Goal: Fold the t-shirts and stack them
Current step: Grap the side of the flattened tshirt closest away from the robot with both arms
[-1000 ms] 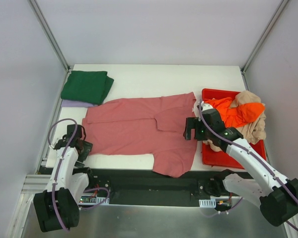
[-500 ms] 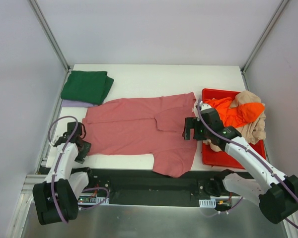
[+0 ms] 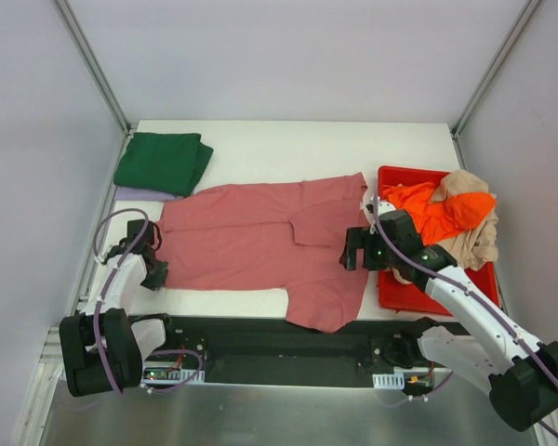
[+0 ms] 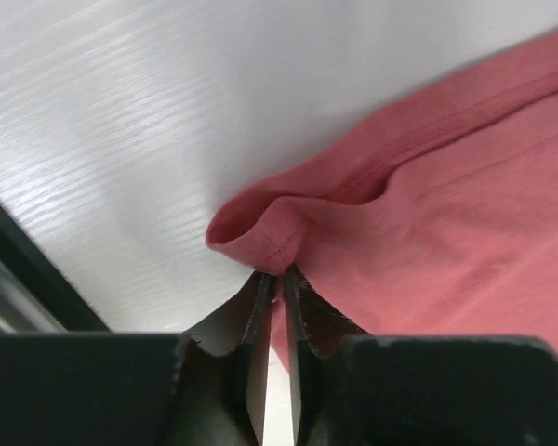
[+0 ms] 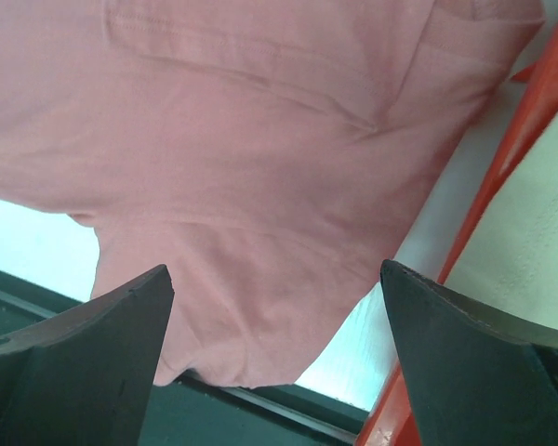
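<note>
- Left arm is reaching low along the bench [image 3: 288,149], left hand [image 3: 154,271] pinching shut on the stitched hem corner of the rose-red t-shirt [image 3: 251,242].
- Right hand [image 3: 354,249] is hovering over the shirt's right side, jaws spread wide, gripping nothing.
- Shirt is lying spread mid-bench, soft matte knit, one flap hanging over the near edge.
- Rigid red bin [image 3: 428,299] is sitting just beside it, holding a crumpled orange tee [image 3: 437,212].

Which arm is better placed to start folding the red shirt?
Left, probably. The left gripper is pinched shut on a corner of the hem of the red shirt, ready to lift. The right gripper hangs open above the shirt beside the bin, holding nothing.
</note>
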